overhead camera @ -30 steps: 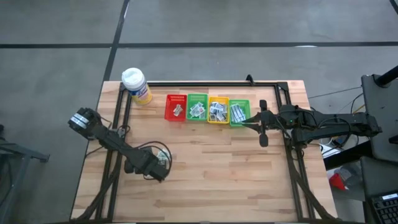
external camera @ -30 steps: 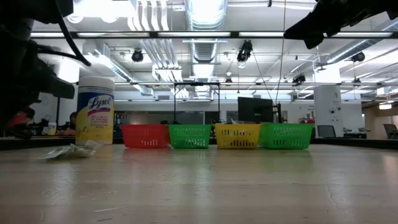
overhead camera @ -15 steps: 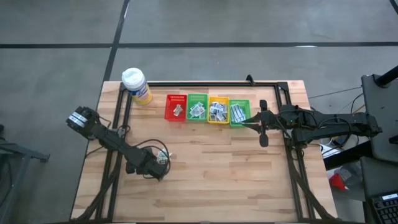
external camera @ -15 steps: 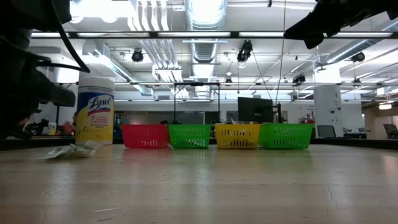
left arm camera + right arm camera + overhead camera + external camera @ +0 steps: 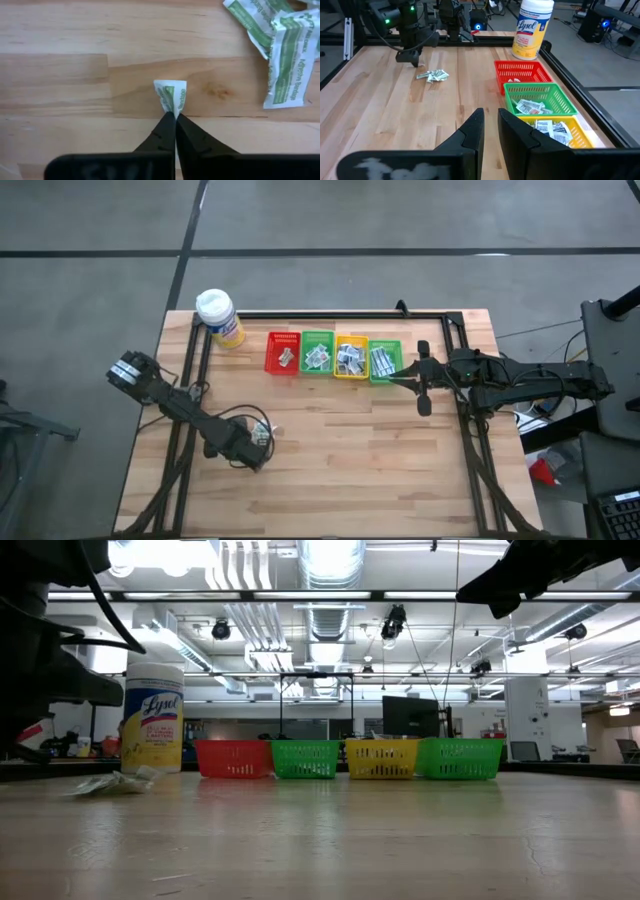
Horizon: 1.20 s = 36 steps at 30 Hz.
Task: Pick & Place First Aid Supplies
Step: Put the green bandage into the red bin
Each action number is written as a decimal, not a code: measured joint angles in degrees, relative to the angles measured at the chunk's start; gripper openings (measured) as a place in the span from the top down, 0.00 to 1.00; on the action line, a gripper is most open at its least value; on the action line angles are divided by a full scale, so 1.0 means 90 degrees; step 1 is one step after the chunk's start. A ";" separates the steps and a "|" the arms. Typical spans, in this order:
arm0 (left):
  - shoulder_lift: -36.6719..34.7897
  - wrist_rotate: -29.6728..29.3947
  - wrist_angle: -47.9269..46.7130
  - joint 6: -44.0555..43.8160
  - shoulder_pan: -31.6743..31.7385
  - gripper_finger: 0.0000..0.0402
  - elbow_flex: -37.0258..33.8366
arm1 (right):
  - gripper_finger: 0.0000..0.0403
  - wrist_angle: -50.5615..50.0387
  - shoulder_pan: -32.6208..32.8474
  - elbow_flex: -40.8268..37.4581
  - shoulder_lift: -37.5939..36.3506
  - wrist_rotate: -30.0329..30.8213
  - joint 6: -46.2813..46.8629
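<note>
Wooden table point(image 5: 380, 460) carries four baskets point(image 5: 334, 356) and one bottle point(image 5: 220, 318). We see the left gripper point(image 5: 174, 116) low at the near left, pinching one packet point(image 5: 171, 95) beside a small heap point(image 5: 280, 45). Our right gripper point(image 5: 490, 122) hovers by the far-right baskets, fingers narrowly parted, empty.

Bright overhead ceiling lights point(image 5: 330, 560), glare; soft shadows

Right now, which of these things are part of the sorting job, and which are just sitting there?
Part of the job:
- packet pinched in the left hand
- loose packets on the table
- packets in the baskets

Just sitting there:
- yellow wipes canister
</note>
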 joint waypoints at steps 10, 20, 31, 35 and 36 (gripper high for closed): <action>-0.0127 -0.1158 -0.0370 0.0370 0.0008 1.00 0.0562 | 0.87 0.0000 0.0000 -0.0001 0.0000 0.0000 0.0000; -0.0902 -0.3900 -0.1180 0.0568 0.0082 1.00 0.1275 | 0.87 0.0000 0.0000 0.0000 0.0000 0.0000 -0.0002; -0.1457 -0.5413 -0.1308 0.3826 0.1476 1.00 0.2013 | 0.87 0.0000 0.0000 -0.0002 0.0002 0.0000 0.0003; -0.1411 -0.5361 -0.1283 0.5450 0.2335 1.00 0.2412 | 0.87 -0.0001 0.0000 -0.0001 0.0000 0.0000 0.0000; -0.1405 -0.5339 -0.1245 0.5877 0.2560 1.00 0.2492 | 0.87 -0.0001 0.0000 0.0000 0.0000 0.0000 0.0006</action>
